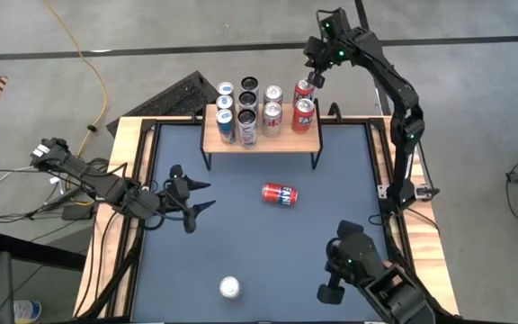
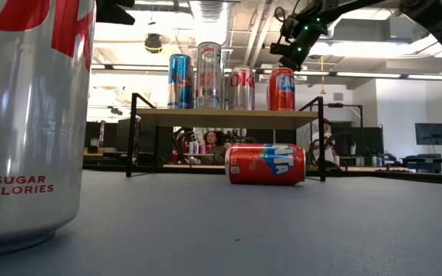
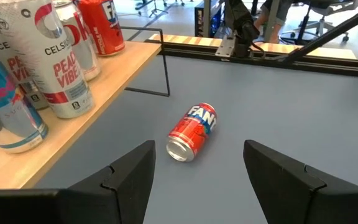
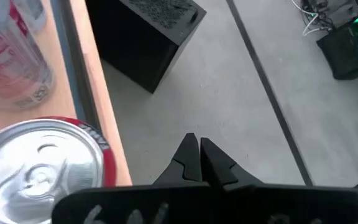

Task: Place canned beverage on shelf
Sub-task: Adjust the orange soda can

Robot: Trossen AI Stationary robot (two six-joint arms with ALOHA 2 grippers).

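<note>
Light wood tops the shelf [image 1: 262,142], a low rectangular rack on thin black metal legs at the far edge of the dark blue-grey surface [image 1: 259,243]. I count ten upright cans on it from above: three blue ones [image 1: 226,126], three tall pale ones [image 1: 247,126], two silver-and-red ones [image 1: 272,119], and two red ones [image 1: 303,114] at the right end. An eleventh, a red Fanta can [image 1: 280,194], lies on its side on the surface in front of the shelf, well apart from both grippers; its smooth cylinder shows a silver end in the left wrist view. A twelfth, a silver can with red lettering [image 1: 230,287], stands upright near the front edge.

My left gripper [image 1: 202,195] hovers over the surface to the left of the lying can, its fingers [image 3: 129,177] spread apart with nothing between them. My right gripper [image 1: 314,79] sits high beyond the shelf's right end, just past the rear red can, tips pressed together on nothing.
</note>
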